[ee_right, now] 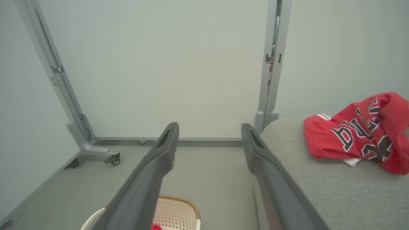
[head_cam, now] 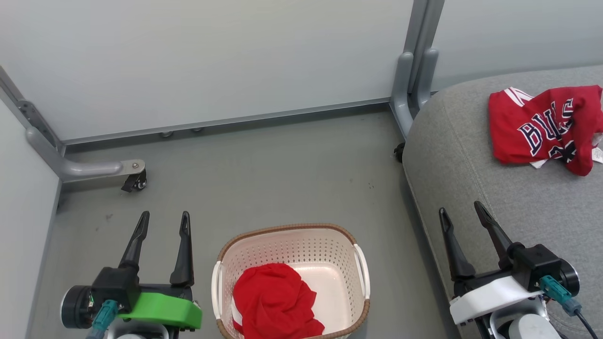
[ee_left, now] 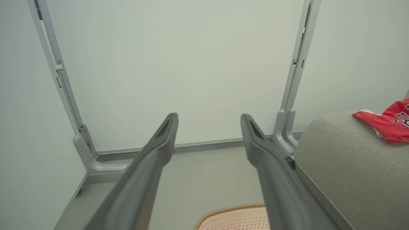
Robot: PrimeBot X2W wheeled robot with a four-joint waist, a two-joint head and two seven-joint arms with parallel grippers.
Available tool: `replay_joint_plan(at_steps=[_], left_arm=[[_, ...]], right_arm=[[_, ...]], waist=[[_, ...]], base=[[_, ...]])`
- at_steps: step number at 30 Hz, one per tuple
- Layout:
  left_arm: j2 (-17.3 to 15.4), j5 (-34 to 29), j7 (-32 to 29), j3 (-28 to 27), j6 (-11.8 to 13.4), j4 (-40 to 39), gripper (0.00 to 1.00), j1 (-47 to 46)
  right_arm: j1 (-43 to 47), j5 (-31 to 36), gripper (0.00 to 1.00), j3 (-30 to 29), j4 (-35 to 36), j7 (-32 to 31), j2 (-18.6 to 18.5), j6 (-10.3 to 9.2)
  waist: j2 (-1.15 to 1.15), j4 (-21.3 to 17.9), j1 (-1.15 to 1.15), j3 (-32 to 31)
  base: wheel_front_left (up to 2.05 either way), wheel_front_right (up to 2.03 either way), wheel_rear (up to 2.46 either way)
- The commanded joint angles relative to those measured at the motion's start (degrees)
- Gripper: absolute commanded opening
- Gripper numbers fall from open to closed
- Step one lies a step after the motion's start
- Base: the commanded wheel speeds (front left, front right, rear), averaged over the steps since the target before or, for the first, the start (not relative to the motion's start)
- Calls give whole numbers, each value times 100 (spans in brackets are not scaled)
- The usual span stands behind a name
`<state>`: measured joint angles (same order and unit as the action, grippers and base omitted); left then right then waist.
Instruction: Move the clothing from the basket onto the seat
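Green-collared left claw (head_cam: pixel 165 214), seemingly white-plastic-collared right claw (head_cam: pixel 460 207)

The left gripper (head_cam: pixel 165 215), two long dark tapering fingers on a black block backed by a bright green plastic collar (head_cam: pixel 160 310), sits at the lower left of the head view, fingers spread apart, pointing up the picture and holding nothing. The right gripper (head_cam: pixel 460 208), with the same dark fingers above a white plastic collar (head_cam: pixel 490 295), sits at the lower right, likewise spread and empty, leaning slightly left. Each wrist view shows its own grey-black fingers (ee_left: pixel 159 143) (ee_right: pixel 159 153) rising from the bottom edge with a wide gap between the tips.
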<state>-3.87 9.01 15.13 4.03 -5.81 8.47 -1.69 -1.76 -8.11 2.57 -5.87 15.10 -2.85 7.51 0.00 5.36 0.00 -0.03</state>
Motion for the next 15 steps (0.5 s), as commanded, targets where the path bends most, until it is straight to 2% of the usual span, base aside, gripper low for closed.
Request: replay_joint_plan(at_steps=[1, 15], left_arm=[[18, -60, 3, -21, -23, 14, 100, 92], [40, -116, 3, -105, -63, 22, 100, 49]], right_arm=[[85, -35, 100, -8, 23, 9, -12, -5], [0, -73, 100, 16, -43, 9, -11, -5]], waist=[[0, 7, 0, 5], [0, -7, 0, 41]], base=[[0, 0, 0], [0, 0, 0]])
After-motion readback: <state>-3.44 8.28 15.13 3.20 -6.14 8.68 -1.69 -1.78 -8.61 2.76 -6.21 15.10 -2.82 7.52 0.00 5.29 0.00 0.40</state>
